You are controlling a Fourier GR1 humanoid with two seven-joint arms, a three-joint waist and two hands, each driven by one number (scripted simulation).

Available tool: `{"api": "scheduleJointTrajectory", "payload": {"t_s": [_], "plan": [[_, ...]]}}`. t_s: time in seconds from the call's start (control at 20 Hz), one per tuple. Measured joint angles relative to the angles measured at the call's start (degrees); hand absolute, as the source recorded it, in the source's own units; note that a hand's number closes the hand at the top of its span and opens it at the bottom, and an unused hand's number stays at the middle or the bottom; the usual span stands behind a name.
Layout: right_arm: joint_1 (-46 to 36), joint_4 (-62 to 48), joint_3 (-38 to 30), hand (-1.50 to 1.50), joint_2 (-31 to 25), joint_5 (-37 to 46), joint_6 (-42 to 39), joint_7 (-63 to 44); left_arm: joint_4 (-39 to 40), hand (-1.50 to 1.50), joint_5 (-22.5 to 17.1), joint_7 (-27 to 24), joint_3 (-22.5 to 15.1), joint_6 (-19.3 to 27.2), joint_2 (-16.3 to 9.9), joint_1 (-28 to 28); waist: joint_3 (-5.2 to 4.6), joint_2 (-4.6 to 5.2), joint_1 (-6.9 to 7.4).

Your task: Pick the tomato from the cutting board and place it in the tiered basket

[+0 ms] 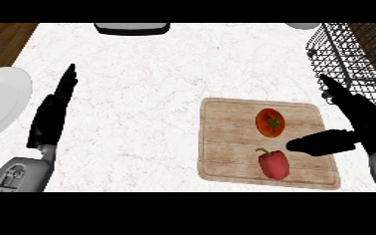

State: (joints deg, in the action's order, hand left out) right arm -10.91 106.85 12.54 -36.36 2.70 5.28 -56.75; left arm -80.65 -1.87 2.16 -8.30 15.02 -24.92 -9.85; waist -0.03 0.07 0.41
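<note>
From my head view, the tomato [270, 122] sits on the cutting board [228, 144] beside a red bell pepper [274, 164]. My right hand [345, 129] hovers open near it, holding nothing. My left hand [53, 110] rests open. The tiered basket [345, 55] stands far right.

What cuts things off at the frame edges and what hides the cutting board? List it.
Head view: the tiered basket runs off the right edge, a white plate off the left, a dark tray off the top. The right hand covers the cutting board's right edge beside the tomato; lighting is even, without glare.
</note>
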Motion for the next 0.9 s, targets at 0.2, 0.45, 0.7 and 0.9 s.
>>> {"api": "scheduleJointTrajectory", "payload": {"t_s": [0.2, 0.45, 0.7, 0.9], "plan": [[-0.2, -1.2, 0.7, -1.50, 2.2, 2.1, -1.9, -1.3, -0.9, 0.00, 1.1, 0.3, 1.0, -0.8, 0.7, 1.0, 0.01, -0.07, -0.17], [1.6, -1.0, 0.8, -1.50, 4.8, 6.0, -3.9, -1.0, -2.6, 0.00, 2.9, 1.4, 2.6, -2.0, 1.9, 1.6, 0.03, -0.10, -0.32], [3.0, 1.4, 2.1, -1.50, 6.0, 11.0, -5.5, -1.9, -3.6, 0.00, 4.3, 2.1, 3.7, -2.8, 2.8, 2.0, 0.03, -0.11, -0.40], [2.8, 0.5, 3.7, -1.50, 8.8, 16.5, -5.8, -1.9, -1.5, 0.00, 4.8, 0.6, 5.2, -4.1, 3.7, 1.4, 0.02, -0.09, -0.41]]}}
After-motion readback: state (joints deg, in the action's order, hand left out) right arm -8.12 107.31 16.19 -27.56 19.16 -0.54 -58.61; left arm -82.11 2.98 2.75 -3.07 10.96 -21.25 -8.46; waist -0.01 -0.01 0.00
